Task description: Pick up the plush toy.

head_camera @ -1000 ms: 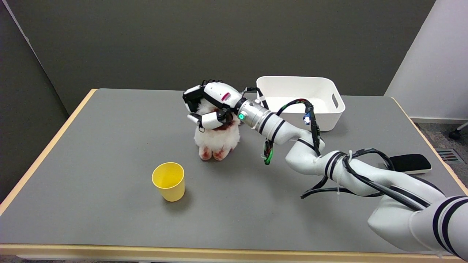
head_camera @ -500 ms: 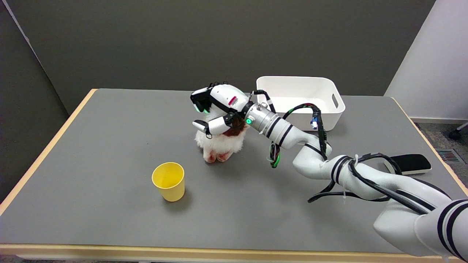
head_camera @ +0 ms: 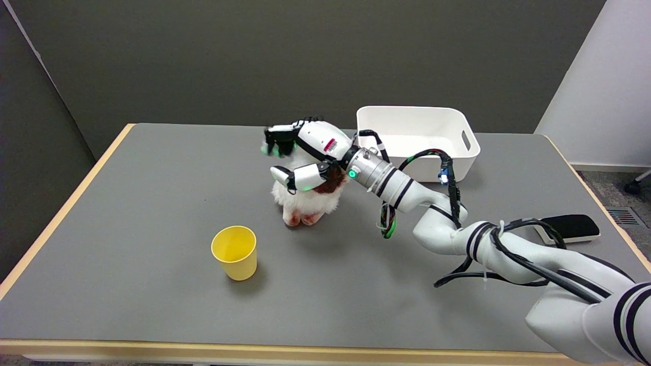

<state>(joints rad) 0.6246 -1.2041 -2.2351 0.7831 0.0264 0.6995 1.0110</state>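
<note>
The right hand [head_camera: 304, 157] sits at the top of the upright plush toy [head_camera: 306, 203] (feet on the table [head_camera: 152, 213]), its fingers [head_camera: 292, 177] opening around the toy's upper part from the side.

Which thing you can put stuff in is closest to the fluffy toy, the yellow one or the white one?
The yellow cup. It stands just in front of the plush toy, while the white bin sits farther back.

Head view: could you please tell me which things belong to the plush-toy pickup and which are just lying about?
Belonging to the job:
plush toy
right hand, opening around the toy's top

Just lying about:
yellow cup
white bin
black pad
</note>
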